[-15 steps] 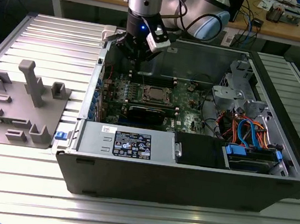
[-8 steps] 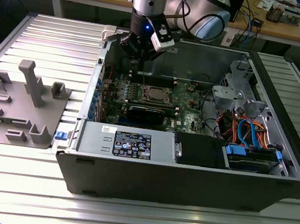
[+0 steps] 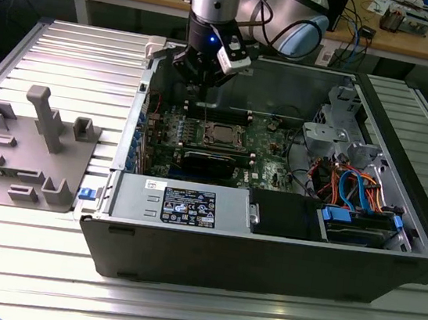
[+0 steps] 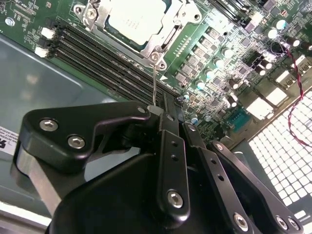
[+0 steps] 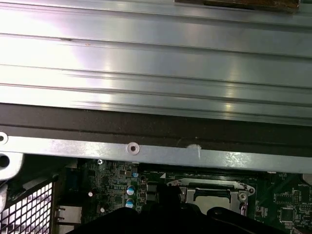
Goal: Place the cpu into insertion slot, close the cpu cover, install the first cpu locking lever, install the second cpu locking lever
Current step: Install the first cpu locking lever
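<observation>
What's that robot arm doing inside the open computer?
A robot arm has its end effector lowered into an open computer case, above the green motherboard. The cpu already sits in the insertion slot with the cpu cover closed down around it. In the second wrist view, the end effector appears to be pinching the tip of a thin wire locking lever that rises from beside the socket, so the locking step seems to be under way.

Arm over the open computer case

The gripper (image 3: 201, 87) hangs above the green board inside the computer case (image 3: 263, 269). The cpu (image 3: 222, 135) sits in its socket, just beside the gripper. A grey fixture (image 3: 30, 148) lies on the exterior view's left.
</observation>
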### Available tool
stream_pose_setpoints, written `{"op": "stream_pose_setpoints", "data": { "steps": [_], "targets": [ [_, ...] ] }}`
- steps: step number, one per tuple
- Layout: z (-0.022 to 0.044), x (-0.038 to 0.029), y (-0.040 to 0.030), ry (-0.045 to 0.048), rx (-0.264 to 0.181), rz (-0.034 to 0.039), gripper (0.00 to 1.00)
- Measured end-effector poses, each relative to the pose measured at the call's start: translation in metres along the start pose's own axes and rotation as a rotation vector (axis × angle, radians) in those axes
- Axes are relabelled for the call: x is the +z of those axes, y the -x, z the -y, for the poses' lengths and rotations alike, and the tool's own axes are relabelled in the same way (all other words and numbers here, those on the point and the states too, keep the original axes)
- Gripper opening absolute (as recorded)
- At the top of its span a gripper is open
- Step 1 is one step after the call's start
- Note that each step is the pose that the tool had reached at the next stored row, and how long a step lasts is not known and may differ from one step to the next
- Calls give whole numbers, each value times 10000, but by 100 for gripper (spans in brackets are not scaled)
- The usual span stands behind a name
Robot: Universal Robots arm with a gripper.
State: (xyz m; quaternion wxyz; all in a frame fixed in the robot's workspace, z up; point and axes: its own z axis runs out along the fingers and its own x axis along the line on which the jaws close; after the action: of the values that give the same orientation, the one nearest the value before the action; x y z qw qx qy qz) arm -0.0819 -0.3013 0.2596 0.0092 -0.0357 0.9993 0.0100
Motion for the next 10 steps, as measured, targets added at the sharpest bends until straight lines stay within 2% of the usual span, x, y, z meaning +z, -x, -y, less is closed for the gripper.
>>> {"op": "stream_pose_setpoints", "data": {
  "steps": [10],
  "targets": [
    [4, 5, 52, 0, 1, -1, 11]
  ]
}}
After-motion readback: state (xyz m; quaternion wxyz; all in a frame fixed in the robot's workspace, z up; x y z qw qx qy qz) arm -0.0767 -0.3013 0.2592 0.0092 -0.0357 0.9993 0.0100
